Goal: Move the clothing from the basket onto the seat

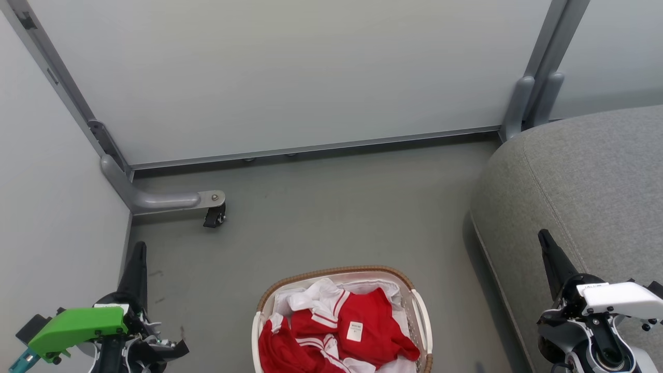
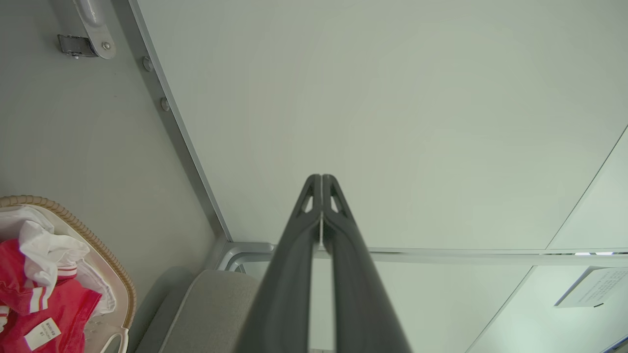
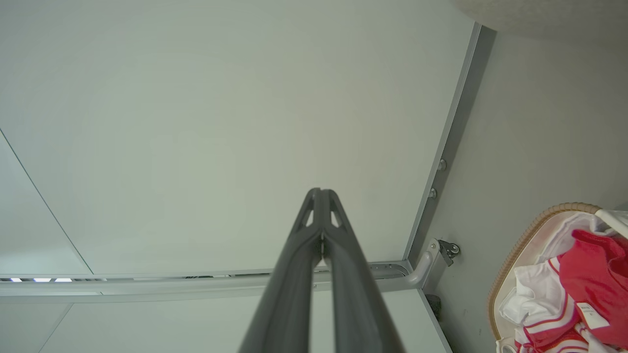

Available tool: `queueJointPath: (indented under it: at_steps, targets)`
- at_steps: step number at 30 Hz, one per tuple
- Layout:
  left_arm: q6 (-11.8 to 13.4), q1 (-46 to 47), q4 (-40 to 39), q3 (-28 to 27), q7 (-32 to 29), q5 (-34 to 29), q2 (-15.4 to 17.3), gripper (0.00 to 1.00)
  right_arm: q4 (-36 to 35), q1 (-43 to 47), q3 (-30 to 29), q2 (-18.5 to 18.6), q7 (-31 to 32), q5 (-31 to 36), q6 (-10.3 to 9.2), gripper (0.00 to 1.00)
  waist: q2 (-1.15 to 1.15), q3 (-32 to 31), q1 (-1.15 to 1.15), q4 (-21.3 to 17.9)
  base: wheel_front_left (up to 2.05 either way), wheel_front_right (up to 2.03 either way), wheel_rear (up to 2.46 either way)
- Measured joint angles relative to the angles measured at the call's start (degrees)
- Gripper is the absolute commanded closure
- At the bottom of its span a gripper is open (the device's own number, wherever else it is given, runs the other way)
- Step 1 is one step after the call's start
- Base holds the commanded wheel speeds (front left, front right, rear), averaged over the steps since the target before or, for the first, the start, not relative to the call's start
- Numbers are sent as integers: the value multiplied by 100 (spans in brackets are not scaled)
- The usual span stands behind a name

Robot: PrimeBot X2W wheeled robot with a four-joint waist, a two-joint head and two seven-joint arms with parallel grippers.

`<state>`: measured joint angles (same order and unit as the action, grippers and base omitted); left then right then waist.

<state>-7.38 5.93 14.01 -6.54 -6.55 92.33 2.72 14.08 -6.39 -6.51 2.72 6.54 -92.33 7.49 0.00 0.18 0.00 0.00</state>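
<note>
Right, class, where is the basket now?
In the head view the basket stands on the floor at bottom centre, holding the clothing, with the seat to its right.

Soft red cloth clothing [image 1: 331, 331], perforated plastic basket [image 1: 422, 316].

Clothing [image 1: 373, 316]: red garments, white stripe trim, white collars, small white label face up. Crumpled in a heap inside the basket [image 1: 336, 271]. Basket: oval, off-white, brown woven rim, white liner, upright on the floor [image 1: 336, 207]. Seat [image 1: 585, 171]: grey upholstered cushion, rounded edge, stitched seam; near the basket, not touching.
</note>
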Motion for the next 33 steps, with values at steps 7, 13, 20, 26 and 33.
queueJointPath:
  at_steps: [7, 13, 20, 26, 33]
  targets:
    - [0, 0, 0, 0, 0, 0, 0, 100, 0, 0, 0, 0, 0, 0, 0, 100, 0, 0, 0, 0, 0, 0, 0]
    - [0, 0, 0, 0, 0, 0, 0, 100, 0, 0, 0, 0, 0, 0, 0, 100, 0, 0, 0, 0, 0, 0, 0]
    - [0, 0, 0, 0, 0, 0, 0, 100, 0, 0, 0, 0, 0, 0, 0, 100, 0, 0, 0, 0, 0, 0, 0]
    - [0, 0, 0, 0, 0, 0, 0, 100, 0, 0, 0, 0, 0, 0, 0, 100, 0, 0, 0, 0, 0, 0, 0]
    - [0, 0, 0, 0, 0, 0, 0, 100, 0, 0, 0, 0, 0, 0, 0, 100, 0, 0, 0, 0, 0, 0, 0]
